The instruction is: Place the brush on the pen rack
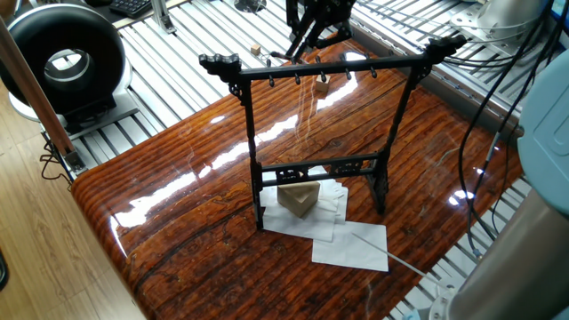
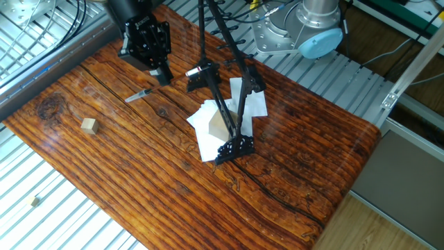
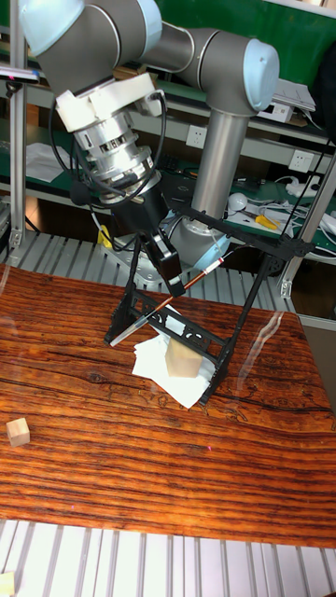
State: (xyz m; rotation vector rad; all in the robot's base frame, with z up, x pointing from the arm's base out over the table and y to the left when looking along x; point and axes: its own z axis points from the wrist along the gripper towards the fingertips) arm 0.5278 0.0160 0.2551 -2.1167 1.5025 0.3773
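Observation:
The brush is a thin dark shaft with a pale end, held at a slant above the table. My gripper is shut on its middle. In the other fixed view the gripper hangs over the table's far left part, and the brush's grey tip pokes out below it. The pen rack is a tall black frame with a pegged crossbar, standing mid-table. It also shows as the rack and the rack. The gripper is beside the rack and apart from it. No pen hangs on the pegs.
White papers and a tan wedge block lie at the rack's feet. A small wooden cube sits on the table near the left edge. Metal slats surround the table. The arm's base stands behind.

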